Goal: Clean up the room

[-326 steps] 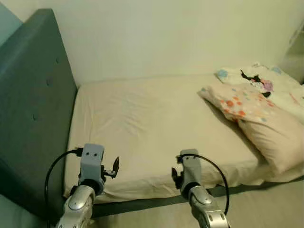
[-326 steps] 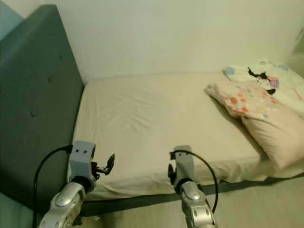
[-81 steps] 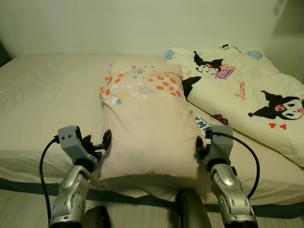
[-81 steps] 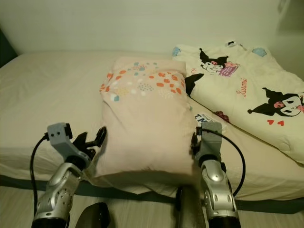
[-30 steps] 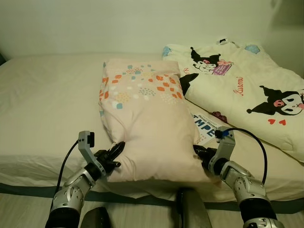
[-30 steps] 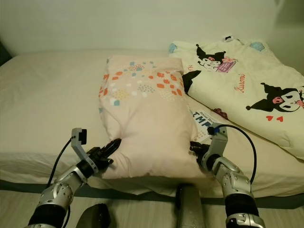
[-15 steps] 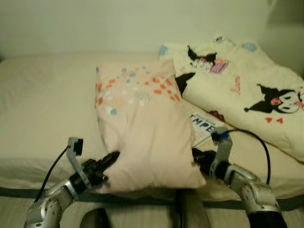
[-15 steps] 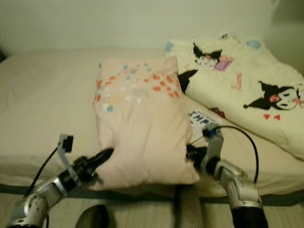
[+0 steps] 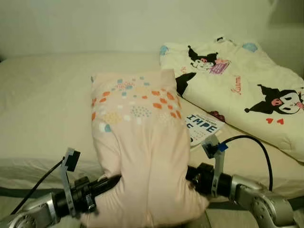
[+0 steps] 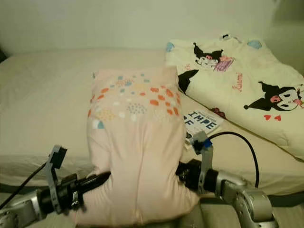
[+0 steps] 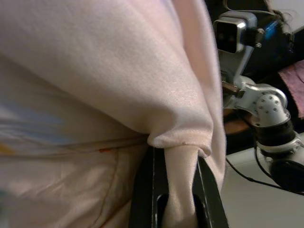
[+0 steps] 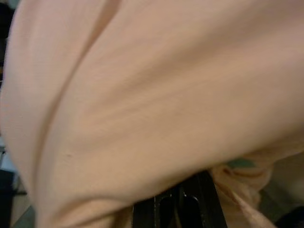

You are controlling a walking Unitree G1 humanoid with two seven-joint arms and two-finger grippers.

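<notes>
pink pillow (image 10: 135, 147) between left gripper (image 10: 100, 180) and right gripper (image 10: 183, 172)

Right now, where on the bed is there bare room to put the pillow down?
The free patch is the bare sheet on the robot's left, between the wall and the mattress front edge. The right side is crowded: the cartoon blanket covers it, and a printed paper lies beside the pillow, which both grippers hold.

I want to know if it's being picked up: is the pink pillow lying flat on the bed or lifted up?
Lifted at the near end. The pillow tilts up, its far end on the bed, pinched by the left gripper and right gripper.
</notes>
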